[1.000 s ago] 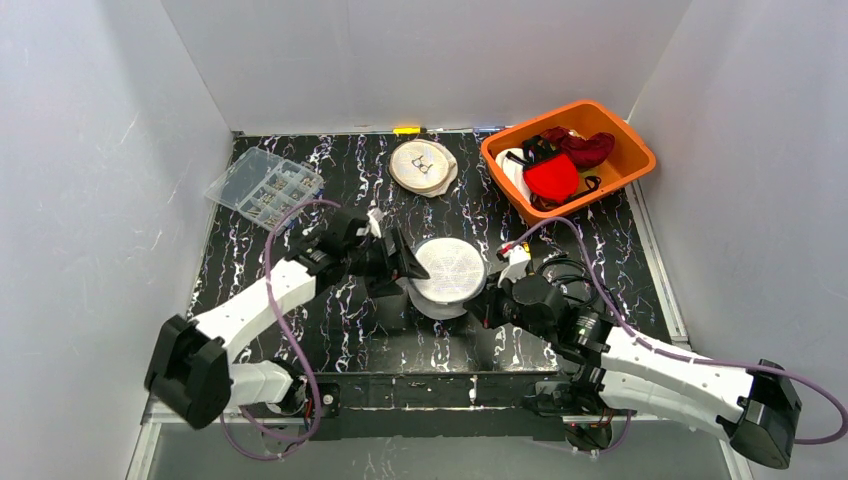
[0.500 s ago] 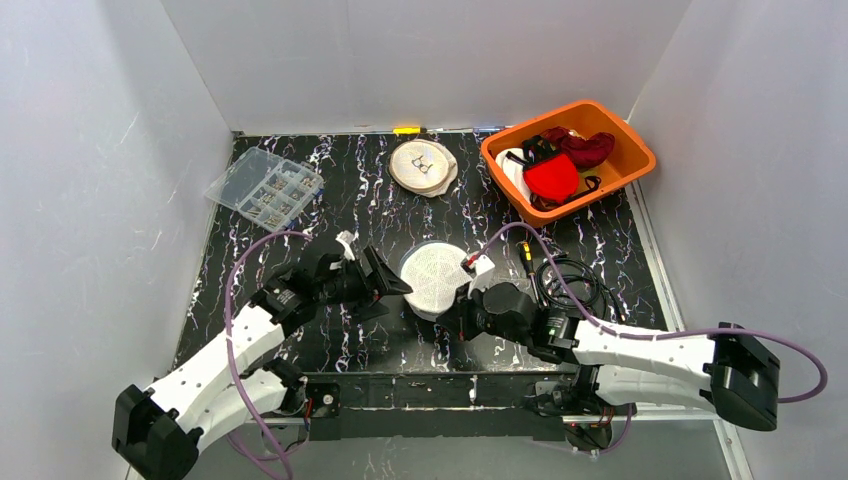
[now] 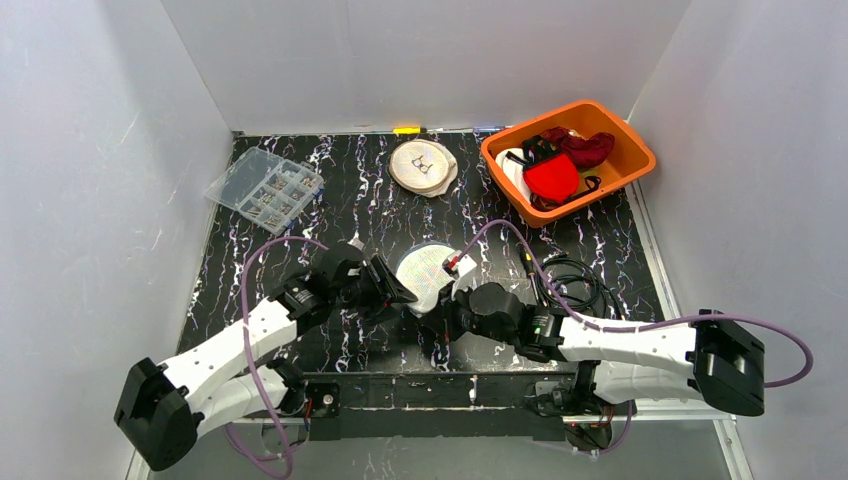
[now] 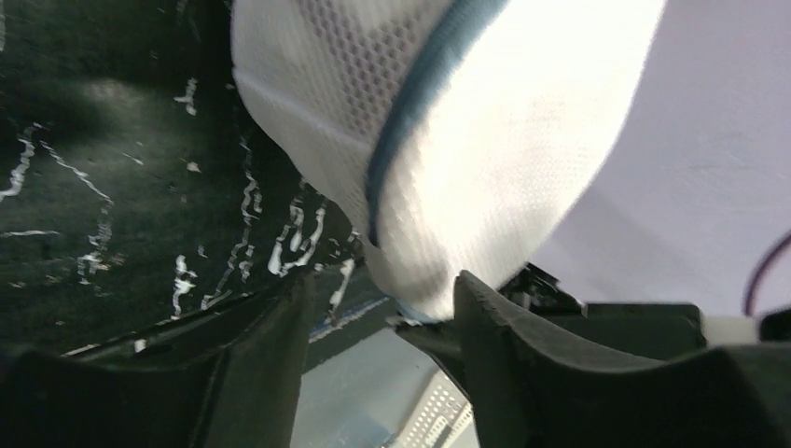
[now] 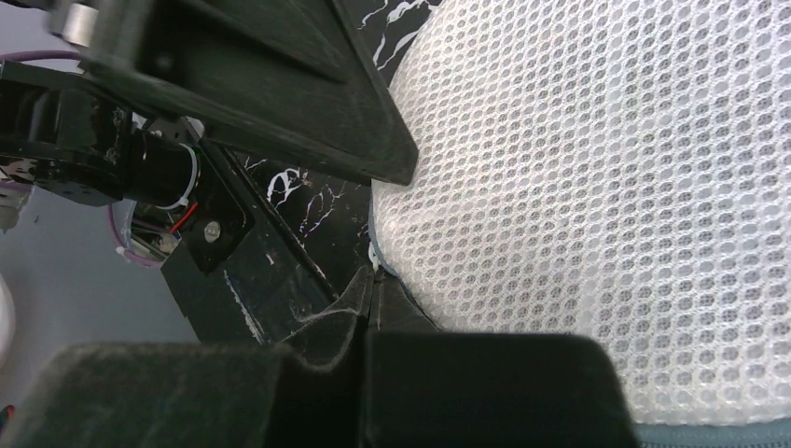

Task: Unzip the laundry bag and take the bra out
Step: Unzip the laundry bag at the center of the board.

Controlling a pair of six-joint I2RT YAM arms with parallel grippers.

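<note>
The round white mesh laundry bag (image 3: 425,272) sits on its base near the table's front, between my two grippers. In the right wrist view my right gripper (image 5: 373,280) is shut, pinching the bag's (image 5: 606,187) seam at its tips. From the left, my left gripper (image 3: 405,293) reaches the bag. In its wrist view its fingers stand apart, and the bag's (image 4: 485,121) edge, with a blue-grey band, dips between the tips of that gripper (image 4: 382,285), close to the right finger (image 4: 504,345). The bra is hidden.
An orange bin (image 3: 620,135) holding red, white and dark garments sits at the back right. A beige round pouch (image 3: 423,165) lies at the back centre, a clear compartment box (image 3: 265,187) at the back left. Black cable coils (image 3: 572,280) lie right of the bag.
The bag has shifted only slightly left. The left gripper's fingers have come closer together. The right gripper stays shut.
</note>
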